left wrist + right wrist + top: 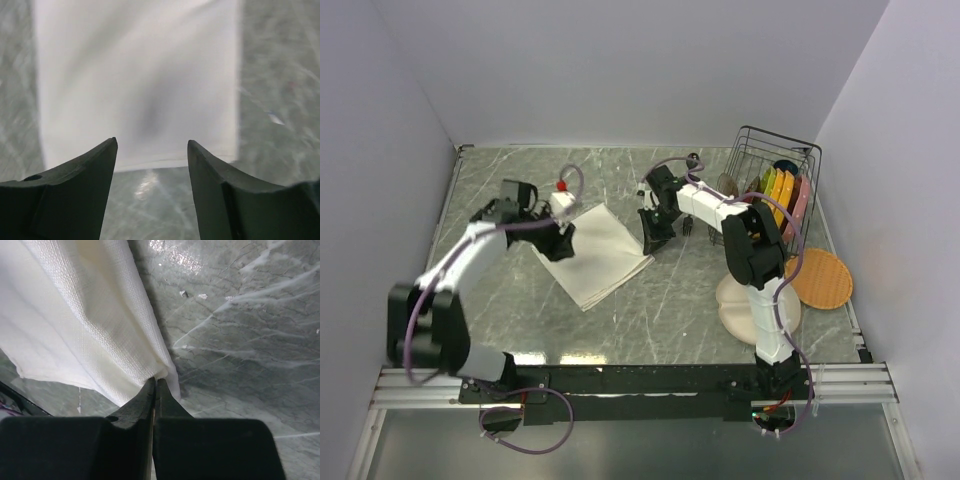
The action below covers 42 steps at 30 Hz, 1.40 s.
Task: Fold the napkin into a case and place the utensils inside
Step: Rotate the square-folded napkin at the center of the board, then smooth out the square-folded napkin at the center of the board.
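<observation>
The right gripper (154,382) pinches the napkin (600,255) corner at its fingertips, while the left gripper (152,145) moves fast, open, well above the napkin's left part and should lower squarely before closing.

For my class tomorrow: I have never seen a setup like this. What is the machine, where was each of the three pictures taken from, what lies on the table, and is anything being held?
Two robot arms are bolted to the near edge of a grey marbled table. One picture looks down from above; the other two come from cameras on each wrist. On the table lie a folded cream-white cloth napkin, a wire rack of colourful plates, a round orange plate and a beige plate. The right tool is shut, pinching the napkin's corner. The left tool is open over the napkin's other end, holding nothing.
</observation>
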{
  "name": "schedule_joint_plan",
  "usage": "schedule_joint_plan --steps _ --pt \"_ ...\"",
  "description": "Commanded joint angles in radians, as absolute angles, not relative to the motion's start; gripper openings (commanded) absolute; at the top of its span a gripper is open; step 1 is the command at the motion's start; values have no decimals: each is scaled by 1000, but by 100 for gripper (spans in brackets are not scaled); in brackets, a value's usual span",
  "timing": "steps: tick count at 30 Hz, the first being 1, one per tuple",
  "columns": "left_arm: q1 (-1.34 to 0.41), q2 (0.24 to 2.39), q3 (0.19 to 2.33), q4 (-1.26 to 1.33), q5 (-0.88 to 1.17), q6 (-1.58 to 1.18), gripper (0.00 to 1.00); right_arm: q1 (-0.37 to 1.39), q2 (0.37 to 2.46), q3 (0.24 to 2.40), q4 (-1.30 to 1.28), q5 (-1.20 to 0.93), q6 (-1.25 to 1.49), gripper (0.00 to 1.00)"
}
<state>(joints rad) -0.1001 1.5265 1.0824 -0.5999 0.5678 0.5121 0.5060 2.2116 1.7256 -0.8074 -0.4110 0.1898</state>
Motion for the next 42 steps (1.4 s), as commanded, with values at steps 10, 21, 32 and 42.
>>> schedule_joint_plan --steps 10,21,32,42 --pt "-462 1281 733 -471 448 641 61 509 2118 1749 -776 -446 235 0" --pt "-500 1374 712 -463 385 709 57 509 2128 1756 -778 -439 230 0" --pt "-502 1404 724 -479 373 752 34 509 2140 1776 -781 -443 229 0" --pt "-500 1353 744 -505 394 739 13 511 2146 1807 -792 -451 215 0"
